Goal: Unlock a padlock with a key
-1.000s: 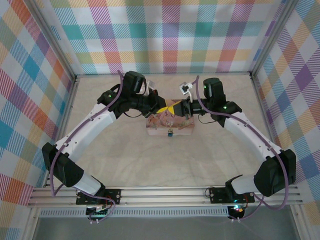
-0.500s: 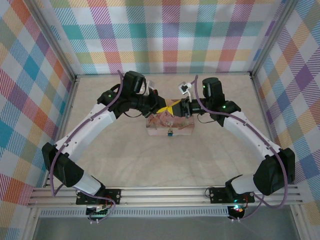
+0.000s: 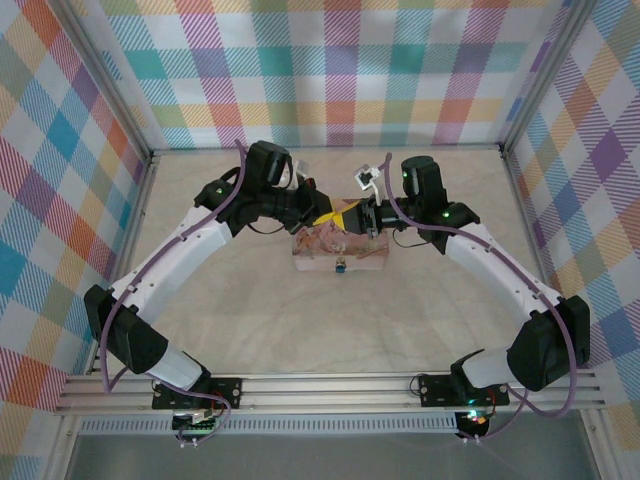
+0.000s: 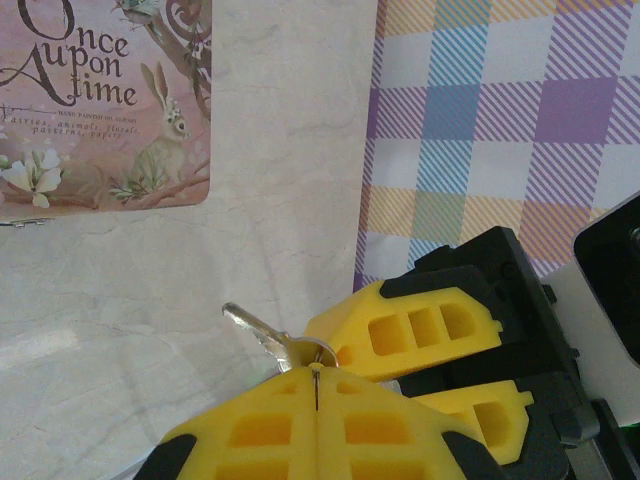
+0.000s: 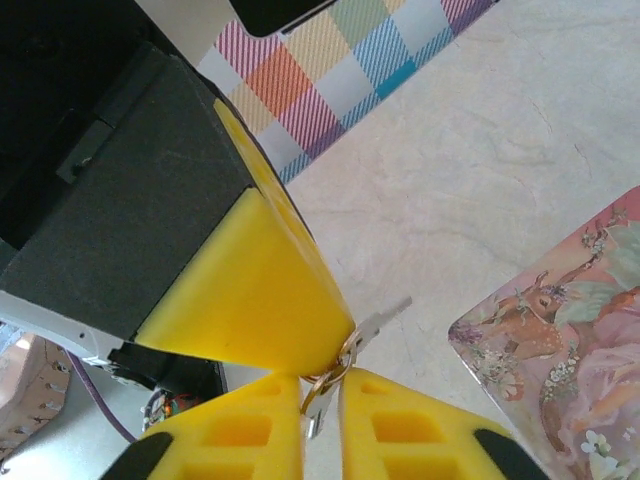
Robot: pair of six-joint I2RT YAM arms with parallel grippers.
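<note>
Firstly, we record the left arm (image 3: 190, 240) reaching in from the left of the tin box (image 3: 318, 247), with its wrist turned toward the box's far long edge. The left gripper (image 4: 315, 372) sits over that far edge, about midway along the box. Its yellow fingers are pressed flat together with no gap, and they pinch the head of the key (image 4: 252, 325) at their tips. The key's silver blade juts out past the tips, clear of the box lid. A thin key ring (image 5: 335, 372) hangs from the key's head, on the side away from the blade.

The tin box lies flat on the pale marbled table (image 3: 300, 330) with its lid down. The lid is pink, with a rabbit and the lettering "Once Upon a time". The padlock (image 3: 341, 266), bluish, rests against the box's near side, about midway along. That puts the box's whole width between it and the key. It is too small for us to tell how its shackle stands.

The right gripper (image 5: 322, 395) meets the left one tip to tip over the box's far edge. Its jaws are drawn in narrow on the key ring, which sits in the slit between them. The right arm (image 3: 490, 255) comes in from the right of the box.
</note>
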